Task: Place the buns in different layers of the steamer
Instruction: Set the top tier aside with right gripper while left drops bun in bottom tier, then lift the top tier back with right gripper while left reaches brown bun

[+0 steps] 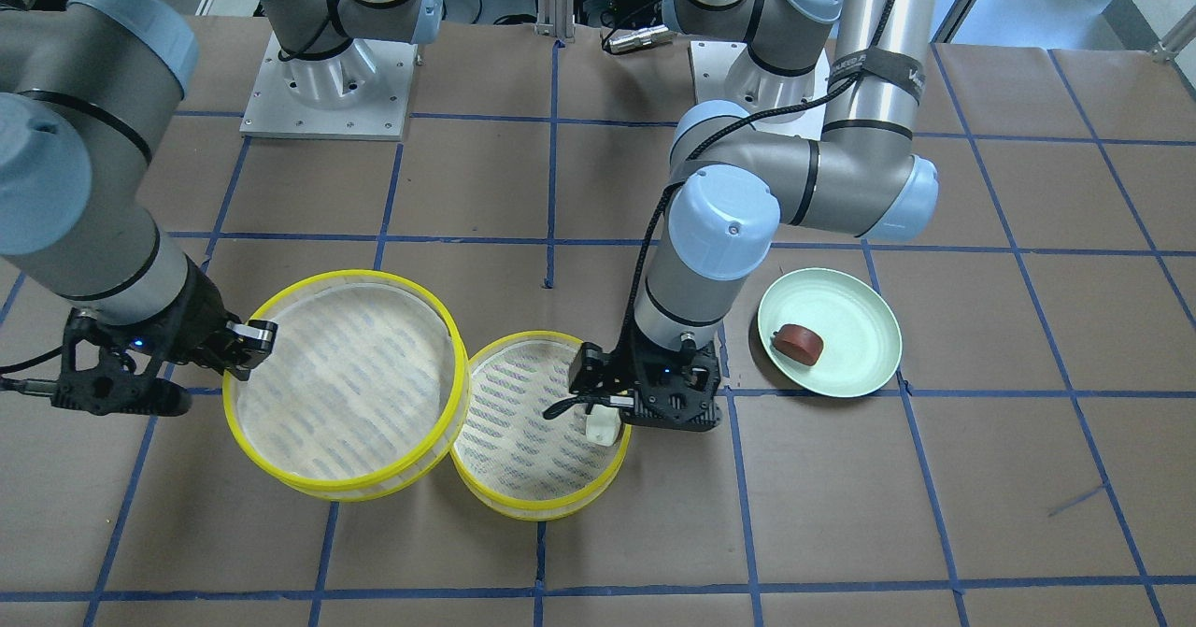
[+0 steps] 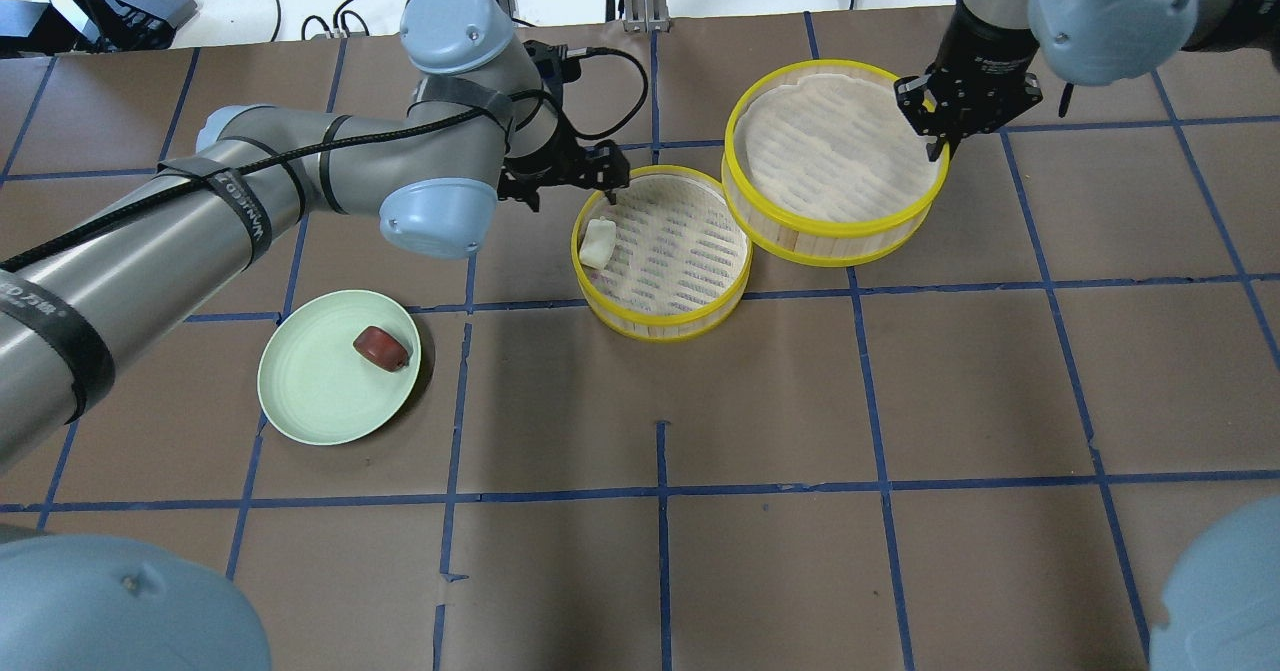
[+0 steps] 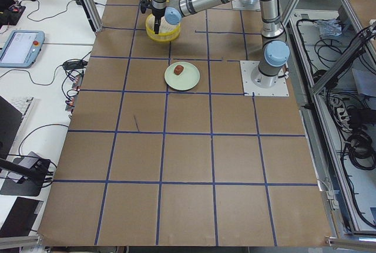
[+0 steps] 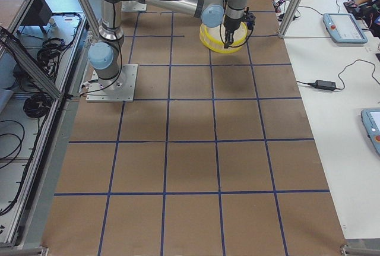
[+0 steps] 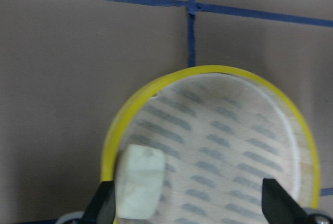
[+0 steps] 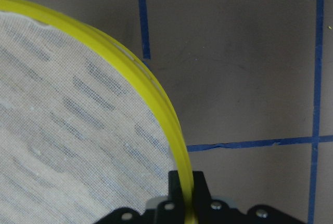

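The white bun (image 2: 598, 244), a soft-looking squarish block with rounded corners, lies in one steamer tray (image 2: 680, 251), hard against its glossy yellow rim. The left claw (image 5: 190, 206) hangs over it, fingers spread and empty. The right claw (image 6: 186, 182) is clenched on the thin rim of the second tray (image 2: 830, 151), whose pale woven bottom is streaked blue-grey. Stacked carelessly, that tray could pinch the rim-hugging bun, or slip from so narrow a grip. The reddish-brown bun (image 2: 381, 348) sits on a smooth green plate (image 2: 300, 401) on the paper-covered desk (image 2: 900, 401).
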You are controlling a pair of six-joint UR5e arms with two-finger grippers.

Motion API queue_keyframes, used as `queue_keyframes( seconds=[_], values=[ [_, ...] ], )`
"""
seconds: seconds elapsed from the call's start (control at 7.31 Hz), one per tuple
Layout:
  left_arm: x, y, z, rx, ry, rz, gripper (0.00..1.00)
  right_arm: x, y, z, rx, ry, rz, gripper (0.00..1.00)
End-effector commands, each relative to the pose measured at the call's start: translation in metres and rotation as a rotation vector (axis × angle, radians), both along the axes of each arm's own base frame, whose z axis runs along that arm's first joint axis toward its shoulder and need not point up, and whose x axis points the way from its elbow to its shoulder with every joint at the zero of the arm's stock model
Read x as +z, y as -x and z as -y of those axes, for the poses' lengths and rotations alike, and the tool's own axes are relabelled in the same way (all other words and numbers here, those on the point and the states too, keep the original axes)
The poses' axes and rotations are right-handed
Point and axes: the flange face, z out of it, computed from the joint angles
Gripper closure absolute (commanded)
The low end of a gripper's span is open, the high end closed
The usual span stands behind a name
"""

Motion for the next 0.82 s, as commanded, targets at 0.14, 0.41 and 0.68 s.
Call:
queue_keyframes(
  seconds=[0.14, 0.41, 0.68],
  values=[
    [-0.022, -0.099, -0.068, -0.042, -0.113, 0.111, 0.00, -0.028, -0.064, 0.001, -0.065, -0.002, -0.001, 0.99],
    [-0.034, -0.103, -0.090, -0.056, -0.146, 0.152, 0.00, -0.046, -0.113, 0.000, -0.086, -0.001, -0.012, 0.99],
    [-0.046, -0.128, -0.095, -0.019, -0.186, 0.194, 0.00, -0.073, -0.159, -0.004, -0.076, 0.013, -0.019, 0.99]
  ],
)
